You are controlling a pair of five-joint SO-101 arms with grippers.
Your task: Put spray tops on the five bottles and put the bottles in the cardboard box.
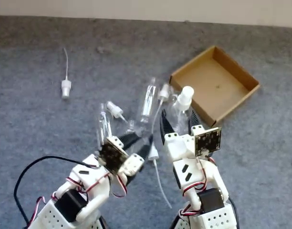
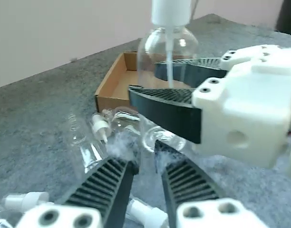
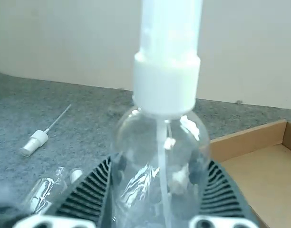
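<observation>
In the high view, a capped bottle (image 1: 183, 106) is held upright by the right gripper (image 1: 178, 120), whose jaws are pressed against its sides. It stands just beside the near corner of the cardboard box (image 1: 213, 81), which lies toward the far right of the grey surface (image 1: 36, 138). The left gripper (image 1: 142, 142) is seen near the middle with its jaws shut and nothing gripped, and a long-tubed spray top (image 1: 153, 152) lies just beside it. One bare bottle (image 1: 147, 102) and a second bare bottle (image 1: 104, 125) lie on their sides near the middle, with a small spray top (image 1: 115, 109) between them. A lone spray top (image 1: 66, 88) lies well apart, toward the far left corner. In the left wrist view, the left gripper (image 2: 144, 159) is shown shut above the surface, and the right gripper (image 2: 144, 78) is clamped on the capped bottle (image 2: 167, 40) in front of the cardboard box (image 2: 110, 92). In the right wrist view, the capped bottle (image 3: 160, 156) is pinched between the ribbed fingers (image 3: 88, 190). The cardboard box (image 3: 259, 161) is seen behind it, and the lone spray top (image 3: 33, 142) farther off.
</observation>
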